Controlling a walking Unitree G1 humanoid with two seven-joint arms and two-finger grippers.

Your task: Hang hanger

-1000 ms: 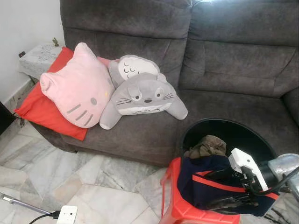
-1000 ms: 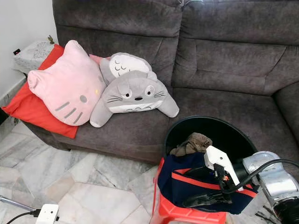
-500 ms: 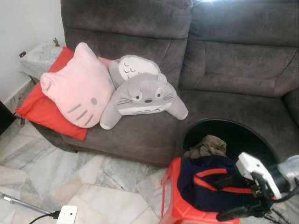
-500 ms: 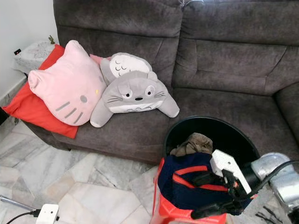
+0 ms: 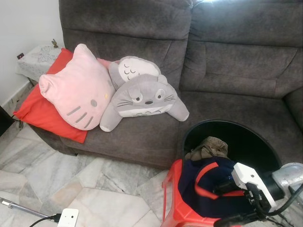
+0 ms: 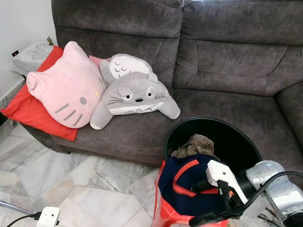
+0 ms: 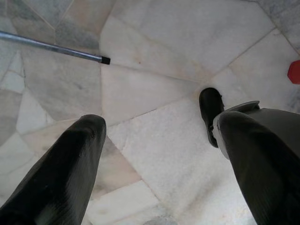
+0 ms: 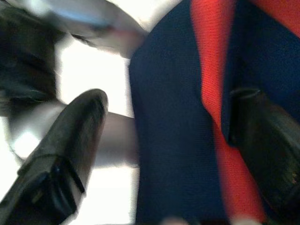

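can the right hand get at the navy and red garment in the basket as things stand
Probably yes. The right hand is open, right against the navy and red garment, which lies on top at the near rim of the black basket, with nothing between them.

Silver right arm (image 6: 277,182) with white wrist block (image 6: 223,177), black cable, long black fingers (image 8: 65,150) (glossy)

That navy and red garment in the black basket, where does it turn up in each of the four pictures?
Left eye view: navy and red garment, lower right, draped over the black basket rim.
Right eye view: lower right of centre.
Left wrist view: not there, just floor.
Right wrist view: close up, between the right hand's fingers.
Shared landmark: its red stripe.
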